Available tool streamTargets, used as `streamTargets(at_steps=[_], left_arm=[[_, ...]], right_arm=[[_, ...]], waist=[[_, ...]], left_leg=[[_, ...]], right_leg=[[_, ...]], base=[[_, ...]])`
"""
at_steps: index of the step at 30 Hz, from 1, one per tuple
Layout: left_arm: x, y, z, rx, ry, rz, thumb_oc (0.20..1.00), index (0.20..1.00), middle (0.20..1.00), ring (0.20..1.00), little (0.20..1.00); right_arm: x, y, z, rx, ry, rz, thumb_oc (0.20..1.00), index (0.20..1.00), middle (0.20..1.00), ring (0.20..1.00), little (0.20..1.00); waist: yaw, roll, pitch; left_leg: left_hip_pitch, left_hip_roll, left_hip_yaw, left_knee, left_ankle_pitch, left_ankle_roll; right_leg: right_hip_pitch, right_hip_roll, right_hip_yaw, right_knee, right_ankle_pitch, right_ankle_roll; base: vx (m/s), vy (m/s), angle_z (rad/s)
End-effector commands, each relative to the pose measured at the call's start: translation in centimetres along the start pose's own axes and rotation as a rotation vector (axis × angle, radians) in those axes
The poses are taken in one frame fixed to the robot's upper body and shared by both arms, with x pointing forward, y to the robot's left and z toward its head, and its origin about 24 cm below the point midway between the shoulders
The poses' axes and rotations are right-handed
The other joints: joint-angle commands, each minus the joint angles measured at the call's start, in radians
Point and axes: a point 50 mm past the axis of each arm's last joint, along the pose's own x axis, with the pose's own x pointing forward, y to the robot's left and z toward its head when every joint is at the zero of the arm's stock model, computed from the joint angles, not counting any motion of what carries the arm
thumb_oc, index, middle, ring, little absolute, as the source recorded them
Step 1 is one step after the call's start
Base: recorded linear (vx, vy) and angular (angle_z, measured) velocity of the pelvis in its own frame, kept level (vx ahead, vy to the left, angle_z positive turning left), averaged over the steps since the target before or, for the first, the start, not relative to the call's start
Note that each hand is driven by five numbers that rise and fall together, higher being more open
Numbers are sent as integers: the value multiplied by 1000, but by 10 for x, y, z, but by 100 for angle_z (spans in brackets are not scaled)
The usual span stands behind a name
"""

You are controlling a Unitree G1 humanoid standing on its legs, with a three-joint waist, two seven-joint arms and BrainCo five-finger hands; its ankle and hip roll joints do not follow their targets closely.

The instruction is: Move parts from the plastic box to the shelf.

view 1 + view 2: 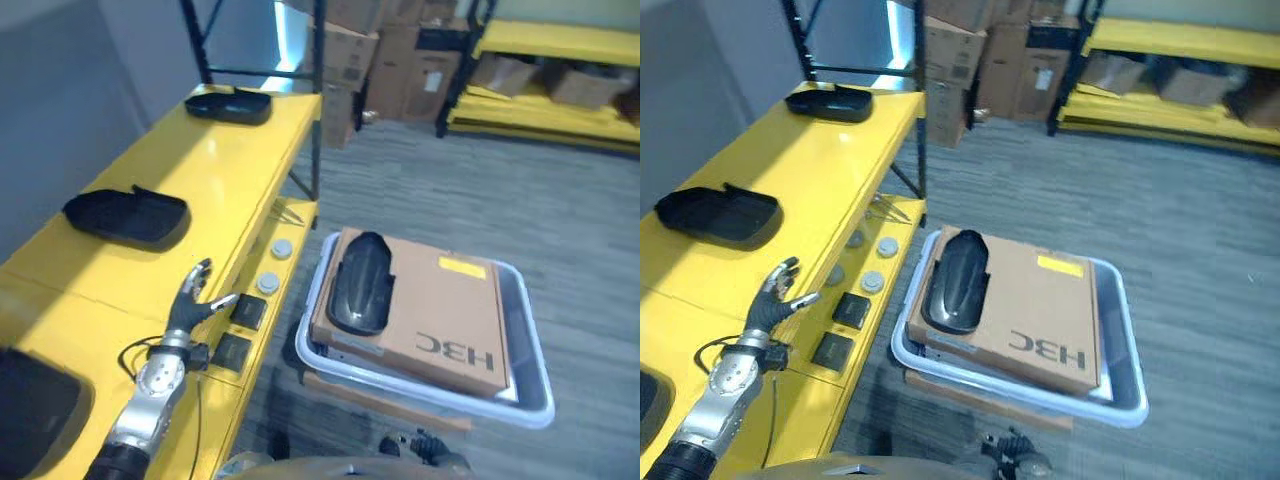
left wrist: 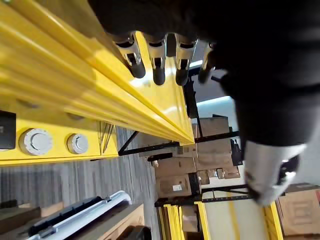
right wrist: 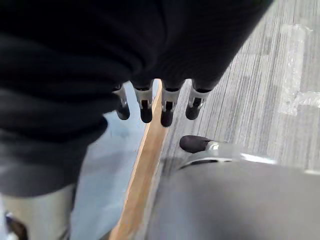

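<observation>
While left hand (image 1: 192,300) hovers open-fingered over shelf (image 1: 180,170), glossy part (image 1: 360,282) in plastic box (image 1: 525,385): probably light, rigid, slippery; best gripped across narrow edges.

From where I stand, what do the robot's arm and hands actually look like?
The left arm is silver-grey metal in jointed segments, ending in a slim left hand with silver fingers, dark tips and a separate thumb. Close up, the right hand has a dark ribbed cover over its back, with short silver, dark-tipped fingers in a row.
</observation>
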Motion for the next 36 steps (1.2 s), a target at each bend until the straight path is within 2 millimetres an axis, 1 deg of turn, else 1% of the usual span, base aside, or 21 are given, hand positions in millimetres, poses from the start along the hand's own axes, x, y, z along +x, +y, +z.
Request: streamTargets(at_steps=[1, 3, 5, 6, 8, 9, 11, 13, 15, 18, 19, 22, 23, 25, 26, 27, 30, 31, 33, 34, 36], left_arm=[[-12, -26, -18, -133, 99, -152, 1000, 1000, 1000, 1000, 1000], [-15, -25, -28, -91, 148, -180, 1000, 1000, 1000, 1000, 1000], [-17, -21, -35, -70, 180, -181, 1000, 1000, 1000, 1000, 1000], [-19, -20, -39, -69, 199, -168, 1000, 1000, 1000, 1000, 1000], [-25, -19, -46, -73, 230, -161, 1000, 1000, 1000, 1000, 1000], [-27, -17, -48, -70, 240, -161, 1000, 1000, 1000, 1000, 1000], [-30, -14, -43, -71, 210, -144, 1000, 1000, 1000, 1000, 1000], [-25, -14, -20, -83, 98, -138, 1000, 1000, 1000, 1000, 1000], [-20, -16, 11, -95, -50, -154, 1000, 1000, 1000, 1000, 1000], [-15, -20, 49, -120, -230, -177, 1000, 1000, 1000, 1000, 1000], [-14, -22, 60, -131, -279, -187, 1000, 1000, 1000, 1000, 1000], [-12, -25, 77, -172, -354, -203, 1000, 1000, 1000, 1000, 1000], [-11, -30, 76, -163, -344, -239, 1000, 1000, 1000, 1000, 1000], [-10, -33, 75, -159, -339, -248, 1000, 1000, 1000, 1000, 1000], [-10, -38, 67, -137, -295, -281, 1000, 1000, 1000, 1000, 1000], [-9, -38, 67, -137, -296, -282, 1000, 1000, 1000, 1000, 1000], [-8, -48, 42, -75, -182, -314, 1000, 1000, 1000, 1000, 1000], [-8, -52, 27, -24, -118, -322, 1000, 1000, 1000, 1000, 1000], [-7, -52, 27, -23, -120, -321, 1000, 1000, 1000, 1000, 1000], [-11, -54, 5, -19, -24, -312, 1000, 1000, 1000, 1000, 1000], [-15, -57, -15, 9, 64, -314, 1000, 1000, 1000, 1000, 1000]], right_arm=[[3, 2, 53, -89, -204, 40, 1000, 1000, 1000, 1000, 1000], [-3, 9, 83, -156, -340, 61, 1000, 1000, 1000, 1000, 1000], [-12, 16, 105, -185, -464, 87, 1000, 1000, 1000, 1000, 1000], [-19, 19, 116, -203, -533, 98, 1000, 1000, 1000, 1000, 1000], [-33, 22, 132, -218, -647, 107, 1000, 1000, 1000, 1000, 1000], [-41, 21, 139, -236, -706, 115, 1000, 1000, 1000, 1000, 1000], [-58, 18, 153, -241, -818, 126, 1000, 1000, 1000, 1000, 1000], [-69, 15, 163, -236, -897, 123, 1000, 1000, 1000, 1000, 1000], [-81, 13, 169, -241, -965, 122, 1000, 1000, 1000, 1000, 1000], [-95, 15, 180, -214, -1051, 136, 1000, 1000, 1000, 1000, 1000], [-100, 16, 184, -205, -1086, 145, 1000, 1000, 1000, 1000, 1000], [-111, 16, 194, -179, -1148, 149, 1000, 1000, 1000, 1000, 1000], [-115, 14, 200, -171, -1181, 141, 1000, 1000, 1000, 1000, 1000], [-116, 14, 203, -173, -1190, 132, 1000, 1000, 1000, 1000, 1000], [-116, 14, 210, -206, -1205, 100, 1000, 1000, 1000, 1000, 1000], [-116, 14, 210, -206, -1206, 98, 1000, 1000, 1000, 1000, 1000], [-118, 19, 229, -244, -1245, 51, 1000, 1000, 1000, 1000, 1000], [-119, 19, 240, -246, -1260, 28, 1000, 1000, 1000, 1000, 1000], [-118, 19, 240, -246, -1261, 26, 1000, 1000, 1000, 1000, 1000], [-117, 20, 251, -249, -1269, -1, 1000, 1000, 1000, 1000, 1000], [-115, 20, 261, -261, -1270, -39, 1000, 1000, 1000, 1000, 1000]], waist=[[-13, 30, 31], [-13, 35, 60], [-18, 38, 67], [-15, 34, 69], [-17, 29, 59], [-19, 27, 53], [-16, 28, 40], [-8, 25, 34], [-7, 22, 30], [-7, 19, 23], [-8, 19, 21], [-10, 19, 17], [-10, 22, 15], [-9, 24, 15], [-6, 28, 13], [-6, 28, 14], [3, 32, 16], [12, 31, 24], [12, 31, 24], [25, 25, 36], [41, 15, 46]], left_leg=[[34, 90, 0, -6, -149, -5], [25, 98, 35, -4, -140, 5], [13, 103, 52, -5, -131, 4], [9, 100, 60, -5, -131, 4], [7, 95, 71, -4, -130, 4], [7, 96, 74, -3, -130, 3], [15, 105, 79, -3, -133, -3], [17, 111, 72, -3, -131, -8], [21, 119, 59, -5, -127, -15], [24, 131, 47, -6, -123, -26], [25, 134, 46, -6, -122, -30], [27, 142, 45, -6, -119, -37], [27, 147, 42, -6, -118, -41], [27, 149, 41, -6, -116, -43], [29, 152, 39, -6, -117, -44], [29, 153, 39, -6, -117, -44], [31, 157, 36, -6, -115, -46], [24, 159, 31, -6, -112, -46], [23, 160, 31, -6, -112, -46], [6, 163, 28, -6, -106, -48], [-19, 169, 23, -6, -97, -50]], right_leg=[[-25, 70, 14, 19, -98, 58], [-64, 73, -2, 76, -104, 69], [-48, 84, -18, 108, -130, 63], [-37, 86, -31, 105, -135, 53], [-21, 85, -61, 79, -140, 45], [-14, 92, -60, 63, -143, 38], [2, 104, -60, 27, -137, 30], [25, 110, -81, -1, -136, 23], [45, 120, -97, -23, -140, 18], [65, 131, -108, -42, -147, 12], [69, 134, -110, -44, -151, 10], [77, 143, -113, -47, -161, 5], [79, 148, -111, -47, -165, 1], [80, 149, -112, -47, -167, 0], [83, 152, -114, -47, -171, -3], [83, 153, -114, -47, -171, -3], [85, 158, -115, -47, -174, -7], [79, 161, -119, -47, -172, -9], [78, 161, -120, -47, -172, -9], [62, 165, -122, -47, -166, -8], [41, 170, -126, -47, -163, -8]], base=[[-142, 109, -139], [-162, 33, -87], [-120, 41, -19], [-52, 45, -12], [0, -10, -5], [61, -55, 1], [83, -68, -2], [48, -90, -12], [31, -96, 16], [25, -95, 15], [26, -83, 1], [32, -81, 4], [38, -63, 5], [38, -39, 5], [40, -28, 2], [57, -24, 1], [50, -11, 1], [37, -6, 1], [0, 0, 0], [-43, -40, 2], [-64, -72, 4]])
